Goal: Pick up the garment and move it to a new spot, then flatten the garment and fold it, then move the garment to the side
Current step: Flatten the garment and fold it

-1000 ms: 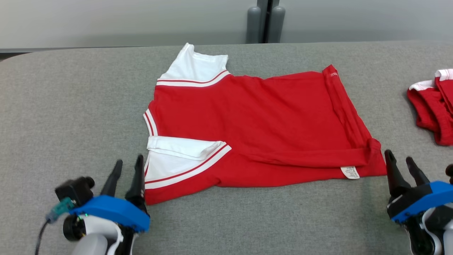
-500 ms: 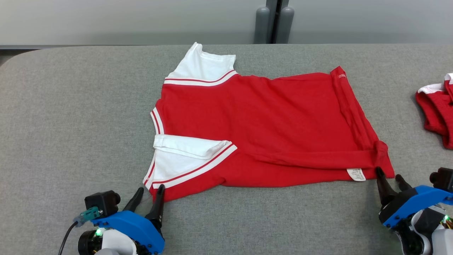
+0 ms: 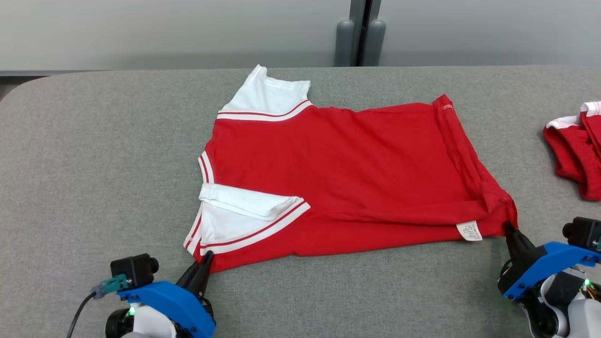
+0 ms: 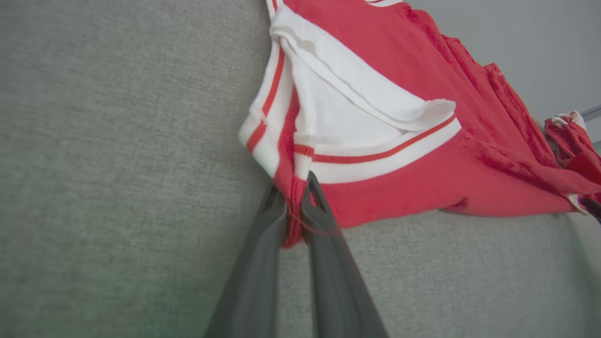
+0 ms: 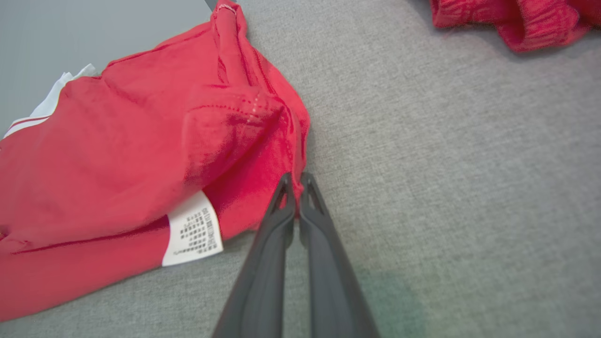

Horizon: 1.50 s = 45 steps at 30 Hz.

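Left end effector (image 3: 203, 263) first: I have it pinched shut on the near left corner of the shirt (image 3: 338, 173), and a fold of red cloth shows between its fingers (image 4: 324, 263). My right end effector (image 3: 509, 232) is closed just as tight at the near right hem corner, just right of the white label (image 3: 469, 231). Its bite looks thin, on the very edge of the cloth only.

The shirt lies spread across the middle of the grey tabletop (image 3: 94, 155), collar to the left and hem to the right. The near white sleeve (image 3: 249, 202) is doubled over onto the body.

I judge the weak point to be that right-hand grip: if I lift or pull, the hem could slip free and the shirt would swing from one corner. Raising the two sides unevenly would twist it. The doubled sleeve and the rumpled hem could also end up creased into the fold.

A second red garment (image 3: 575, 145) lies bunched at the far right, well apart from the shirt. If I carry the shirt that way, I could drag it over that one. To the left the tabletop is bare.
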### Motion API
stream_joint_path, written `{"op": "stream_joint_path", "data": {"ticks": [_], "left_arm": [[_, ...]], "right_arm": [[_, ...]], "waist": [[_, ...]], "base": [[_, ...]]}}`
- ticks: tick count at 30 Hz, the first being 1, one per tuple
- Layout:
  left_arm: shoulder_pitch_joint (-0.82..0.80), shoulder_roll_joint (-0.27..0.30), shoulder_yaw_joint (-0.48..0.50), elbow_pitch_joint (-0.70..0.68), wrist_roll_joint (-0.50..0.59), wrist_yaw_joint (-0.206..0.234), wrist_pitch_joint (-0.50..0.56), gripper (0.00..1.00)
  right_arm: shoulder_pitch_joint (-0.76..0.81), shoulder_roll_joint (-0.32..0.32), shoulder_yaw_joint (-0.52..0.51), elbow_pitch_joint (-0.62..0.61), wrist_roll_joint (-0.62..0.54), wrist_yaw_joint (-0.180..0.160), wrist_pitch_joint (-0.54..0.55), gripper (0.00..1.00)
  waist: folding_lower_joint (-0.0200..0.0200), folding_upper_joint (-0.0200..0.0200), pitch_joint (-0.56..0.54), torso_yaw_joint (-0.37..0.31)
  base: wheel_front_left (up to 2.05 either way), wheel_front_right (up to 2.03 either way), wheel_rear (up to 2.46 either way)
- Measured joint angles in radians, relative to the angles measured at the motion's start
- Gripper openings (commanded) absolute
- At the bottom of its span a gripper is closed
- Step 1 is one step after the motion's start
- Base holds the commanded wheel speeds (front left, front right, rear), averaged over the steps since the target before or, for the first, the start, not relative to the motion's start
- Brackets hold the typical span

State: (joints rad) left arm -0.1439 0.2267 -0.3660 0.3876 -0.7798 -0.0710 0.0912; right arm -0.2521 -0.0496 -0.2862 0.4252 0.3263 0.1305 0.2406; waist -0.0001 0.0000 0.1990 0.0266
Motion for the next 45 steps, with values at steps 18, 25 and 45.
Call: {"op": "stream_joint_path", "data": {"ticks": [18,25,45], "left_arm": [[0.311,0.183,0.083,-0.402,-0.144,0.118,0.235,1.0],[0.247,0.229,0.081,-0.452,-0.106,0.143,0.281,1.0],[-0.597,0.419,0.04,-0.207,-0.021,-0.022,0.602,1.0]], "right_arm": [[0.302,0.004,-0.036,-0.296,0.098,0.001,0.182,1.0],[0.246,0.001,-0.043,-0.392,0.002,0.0,0.256,1.0],[-0.582,0.001,0.351,-0.199,-0.091,0.0,0.587,1.0]], "waist": [[0.0,0.0,-0.034,-0.015],[-0.0001,0.0,-0.007,-0.016],[0.0004,0.0,0.292,-0.183]], "base": [[0.0,0.0,0.0],[0.0,0.0,0.0],[0.0,0.0,0.0]]}}
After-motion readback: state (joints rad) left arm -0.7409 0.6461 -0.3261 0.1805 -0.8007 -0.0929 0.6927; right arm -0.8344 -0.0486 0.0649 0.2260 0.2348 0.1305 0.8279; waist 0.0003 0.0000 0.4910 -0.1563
